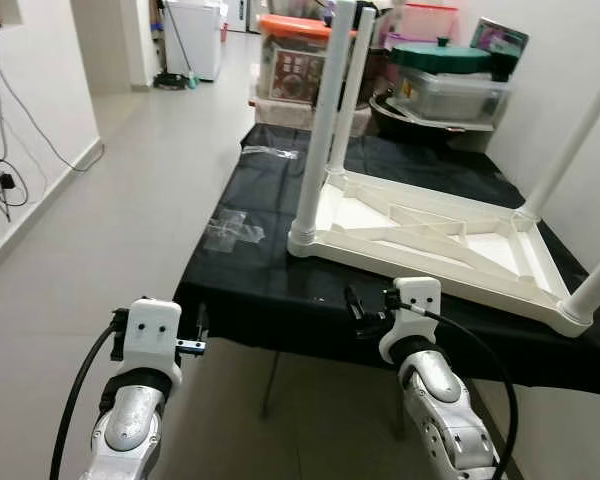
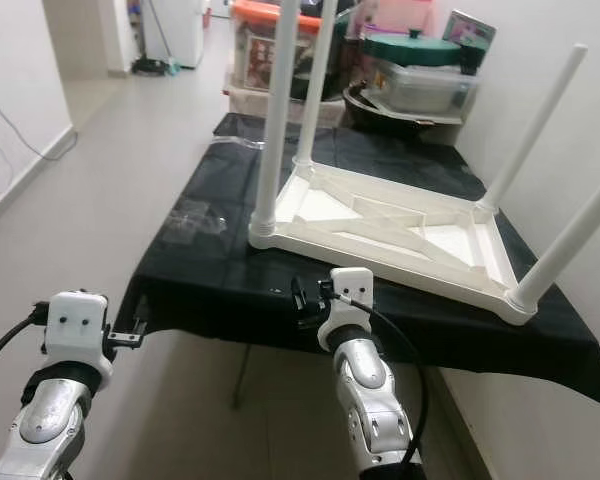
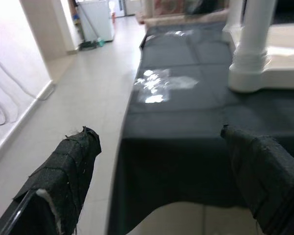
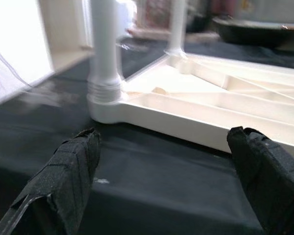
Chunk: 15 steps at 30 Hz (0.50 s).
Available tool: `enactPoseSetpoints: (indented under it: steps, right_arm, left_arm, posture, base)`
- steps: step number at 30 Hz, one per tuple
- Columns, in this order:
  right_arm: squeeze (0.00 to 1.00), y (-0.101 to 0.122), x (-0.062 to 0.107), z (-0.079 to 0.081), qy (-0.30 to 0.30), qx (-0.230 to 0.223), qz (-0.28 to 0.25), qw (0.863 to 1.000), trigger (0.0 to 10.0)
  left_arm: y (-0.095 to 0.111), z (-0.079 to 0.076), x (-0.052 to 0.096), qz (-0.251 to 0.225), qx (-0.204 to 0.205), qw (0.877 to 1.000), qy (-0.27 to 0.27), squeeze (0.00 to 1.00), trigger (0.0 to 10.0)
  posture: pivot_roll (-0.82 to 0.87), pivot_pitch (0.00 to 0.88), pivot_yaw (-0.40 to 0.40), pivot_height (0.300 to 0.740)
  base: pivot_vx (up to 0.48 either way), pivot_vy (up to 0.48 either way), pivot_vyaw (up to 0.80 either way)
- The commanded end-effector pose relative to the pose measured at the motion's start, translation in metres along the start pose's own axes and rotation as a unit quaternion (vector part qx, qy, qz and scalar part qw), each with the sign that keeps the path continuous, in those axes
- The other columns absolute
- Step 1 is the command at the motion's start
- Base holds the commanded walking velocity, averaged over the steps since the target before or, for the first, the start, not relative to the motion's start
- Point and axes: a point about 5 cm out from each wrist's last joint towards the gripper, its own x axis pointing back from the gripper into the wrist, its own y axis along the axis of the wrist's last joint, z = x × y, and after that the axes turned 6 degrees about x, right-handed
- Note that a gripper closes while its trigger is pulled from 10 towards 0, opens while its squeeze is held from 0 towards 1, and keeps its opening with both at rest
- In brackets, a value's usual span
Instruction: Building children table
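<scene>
The white children's table point(image 1: 430, 240) lies upside down on a black-covered table point(image 1: 270, 275), four white legs point(image 1: 315, 150) pointing up; clear plastic wrapping point(image 1: 230, 230) lies on the cloth just beside it; left gripper point(image 3: 161, 181) is held near the cloth's front edge, fingers point(image 3: 63, 171) spread wide, grasping nothing; right gripper point(image 4: 164, 181) faces the nearest leg corner, fingers point(image 4: 68, 166) likewise wide apart and empty; storage boxes point(image 1: 450, 85) stand beyond.

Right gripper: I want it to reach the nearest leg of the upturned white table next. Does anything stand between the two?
Nothing visible does. The right gripper, open, faces the nearest leg across bare black cloth. The plastic wrappers lie off to its left.
</scene>
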Motion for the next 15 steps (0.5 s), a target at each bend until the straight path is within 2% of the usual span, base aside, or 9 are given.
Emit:
enactPoseSetpoints:
  steps: [1,15]
  right_arm:
    - [0.0,0.0026,-0.0016,0.0056,0.009,0.002,-0.007,1.0,10.0]
    - [0.0,0.0035,-0.0031,0.0051,0.007,0.001,-0.01,1.0,10.0]
  left_arm:
    - [-0.0035,0.0051,0.0004,0.006,-0.006,1.0,0.008,0.0,10.0]
    - [-0.0036,0.0047,0.0005,0.004,-0.002,1.0,0.007,0.0,10.0]
  posture:
    - [0.22,0.0,-0.119,0.74]
    - [0.22,0.0,-0.116,0.74]
  base:
    - [0.274,0.0,0.0]
    - [0.276,0.0,0.0]
